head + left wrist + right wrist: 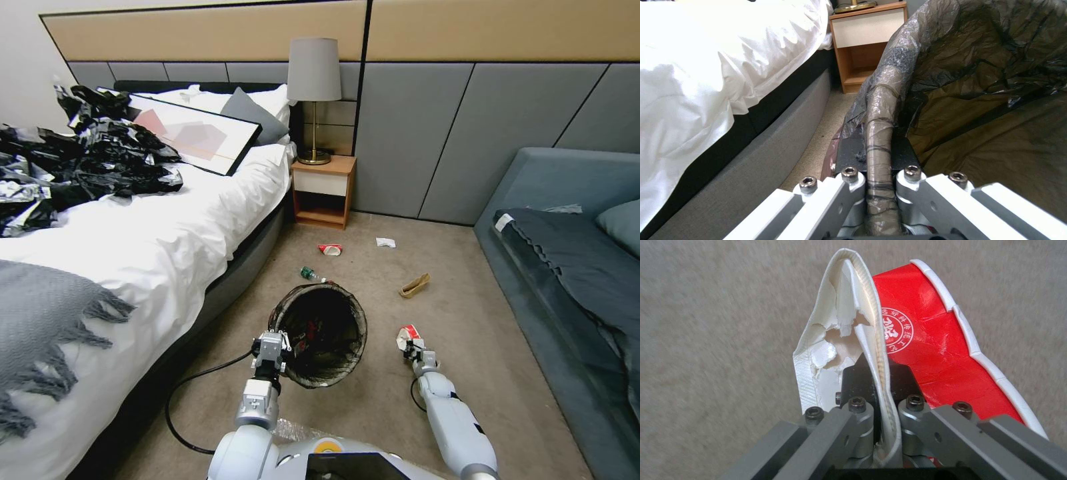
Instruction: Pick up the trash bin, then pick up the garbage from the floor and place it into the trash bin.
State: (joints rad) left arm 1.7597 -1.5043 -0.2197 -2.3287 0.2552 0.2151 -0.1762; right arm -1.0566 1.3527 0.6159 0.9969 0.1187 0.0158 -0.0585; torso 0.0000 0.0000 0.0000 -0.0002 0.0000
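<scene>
Red and white paper, a crushed cup (925, 350) with a torn white rim and a round printed seal, is clamped between the fingers of the right end effector (413, 347). It hangs low over the beige carpet floor (467, 313), to the right of the trash bin (322, 333).

The left end effector (270, 348) is closed on the near rim of the trash bin, which is wrapped in its black bag liner (996, 83). The bin is tilted, so its dark mouth faces the head camera, and something red shows inside it. It is held just beside the bed (153, 253), with the grey bed base at its left.

A black cable (180, 400) loops from the left end effector back to the left arm.

Farther on the carpet lie more pieces of garbage: a small clear bottle (310, 273) with a green label just behind the bin, a brown paper piece (415, 286) to the right, another red and white wrapper (331, 249), and a white tissue (385, 243) beyond that.

At the far wall stands a wooden nightstand (324, 191) with a lamp (314, 93) on it. On the bed lies a heap of shiny black plastic sheeting (73, 167) and a framed picture (193, 137). A dark blue sofa (573, 267) is at the right.
</scene>
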